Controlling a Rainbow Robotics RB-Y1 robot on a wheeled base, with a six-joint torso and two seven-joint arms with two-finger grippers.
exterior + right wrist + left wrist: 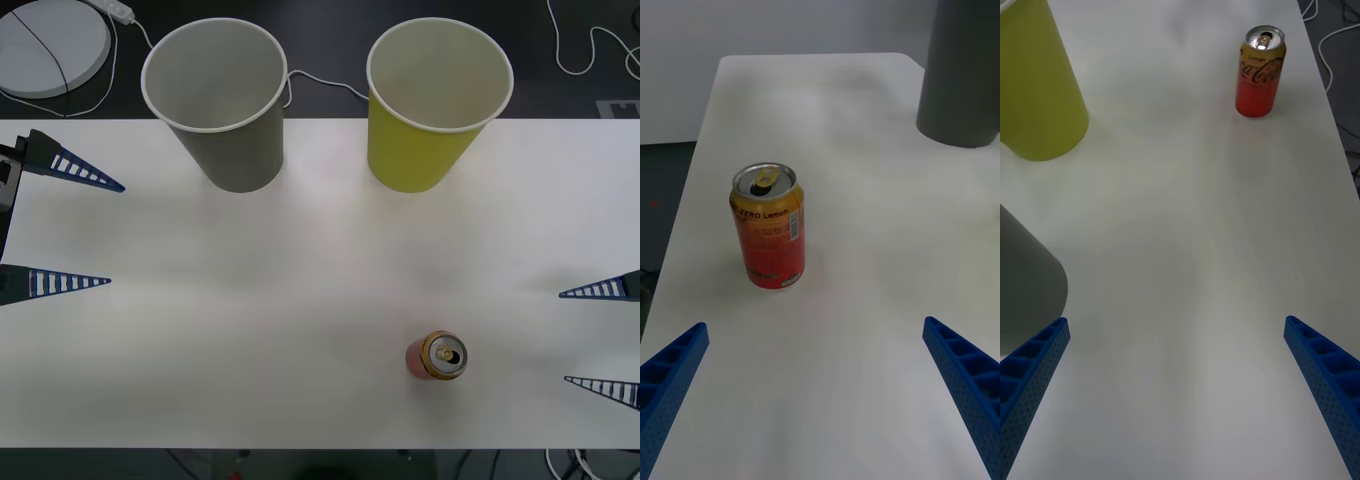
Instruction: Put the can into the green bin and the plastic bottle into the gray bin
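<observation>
While both bins stand upright at the table's far edge, the gray bin on the left and the green bin just right of it, each shows a pale, bare inside. Nearer, the can stands upright, its tab opening up. Left gripper and right gripper hover spread wide, holding nothing.

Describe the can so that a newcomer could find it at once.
On the white table, two big bins stand at the far edge. The can stands upright near the front edge, on the robot's right. It is small, red-orange, with an opened gold top.
</observation>
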